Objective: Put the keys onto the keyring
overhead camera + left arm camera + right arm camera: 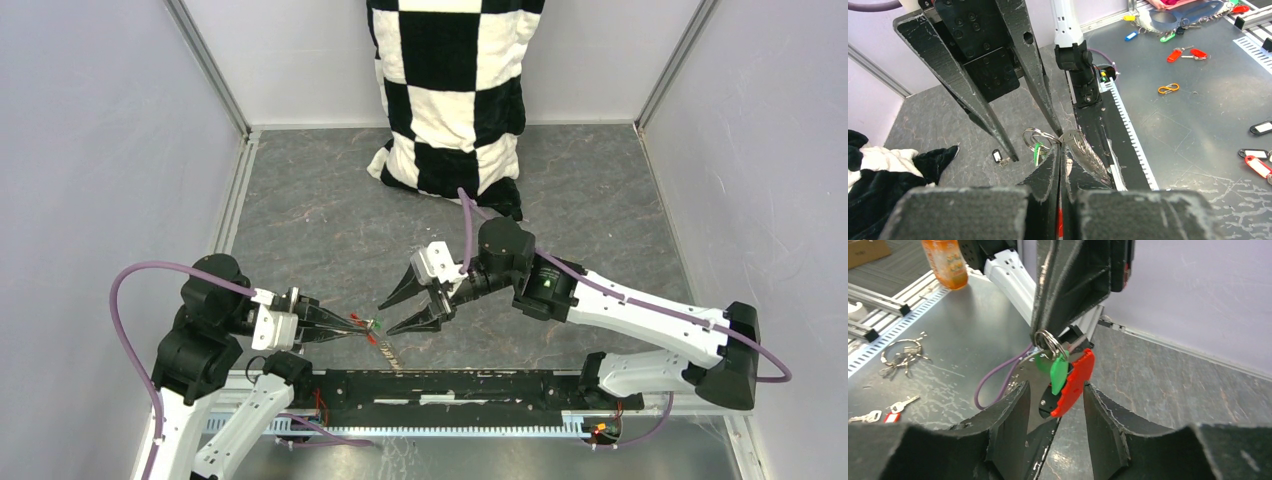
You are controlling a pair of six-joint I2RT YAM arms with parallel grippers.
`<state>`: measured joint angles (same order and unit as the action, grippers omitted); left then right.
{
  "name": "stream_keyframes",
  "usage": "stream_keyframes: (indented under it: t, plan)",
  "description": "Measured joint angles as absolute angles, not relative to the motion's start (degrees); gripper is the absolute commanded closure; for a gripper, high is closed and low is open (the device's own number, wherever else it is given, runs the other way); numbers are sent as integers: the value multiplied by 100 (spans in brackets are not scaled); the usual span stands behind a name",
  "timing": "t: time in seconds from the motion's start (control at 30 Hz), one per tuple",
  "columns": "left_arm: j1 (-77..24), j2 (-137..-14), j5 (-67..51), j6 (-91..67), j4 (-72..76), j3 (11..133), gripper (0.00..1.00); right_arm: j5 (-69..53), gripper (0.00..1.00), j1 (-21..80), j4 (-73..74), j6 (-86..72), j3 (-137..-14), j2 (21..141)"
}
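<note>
My left gripper [352, 325] is shut on the keyring, whose silvery ring [1048, 342] and long red tag [1075, 382] hang from its tips. The green-tagged key [1059, 370] hangs at that ring, beside the red tag. A black-tagged key [997, 156] lies on the grey table, far below the right gripper's fingers [983, 100]. My right gripper [390, 317] stands open right in front of the left one. In the right wrist view its tips flank the lower end of the red tag. Red plastic shows between the shut left jaws in the left wrist view.
A black-and-white checkered cloth [450, 90] stands at the back of the table. A black rail [450, 385] runs along the near edge. Beyond it a metal bench carries loose key tags [1183, 52], a bunch of keys [900, 355] and an orange bottle [945, 262].
</note>
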<state>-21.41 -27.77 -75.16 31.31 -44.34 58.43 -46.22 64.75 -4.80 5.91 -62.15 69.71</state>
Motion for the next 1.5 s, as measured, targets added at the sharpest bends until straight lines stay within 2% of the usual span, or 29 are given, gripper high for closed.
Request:
stream_keyframes:
  t: [0.3, 0.57, 0.67, 0.77, 1.1, 1.27, 1.5]
  plan:
    - [-2141, -2781, -7533, 3131, -4434, 5848, 98, -4117, 40, 6475, -449, 733, -6198, 6785]
    - [-2141, -2803, -7535, 3131, -4431, 5859, 98, -4254, 42, 6479, -969, 482, -6010, 6888]
    - [-2141, -2803, -7535, 3131, -4431, 5865, 98, -4303, 52, 6488, -1133, 364, -6007, 6952]
    - [-2141, -2803, -7535, 3131, -4429, 5876, 98, -4362, 66, 6490, -1332, 250, -6007, 7002]
    - [-2141, -2803, -7535, 3131, -4425, 5887, 98, -4475, 98, 6506, -1485, 115, -6012, 7135]
    - [-2141, -2803, -7535, 3131, -4425, 5887, 98, -4506, 99, 6514, -1356, 202, -6045, 7133]
    - [-2141, -2803, -7535, 3131, -4425, 5887, 98, -4600, 91, 6514, -1282, 233, -6095, 7116]
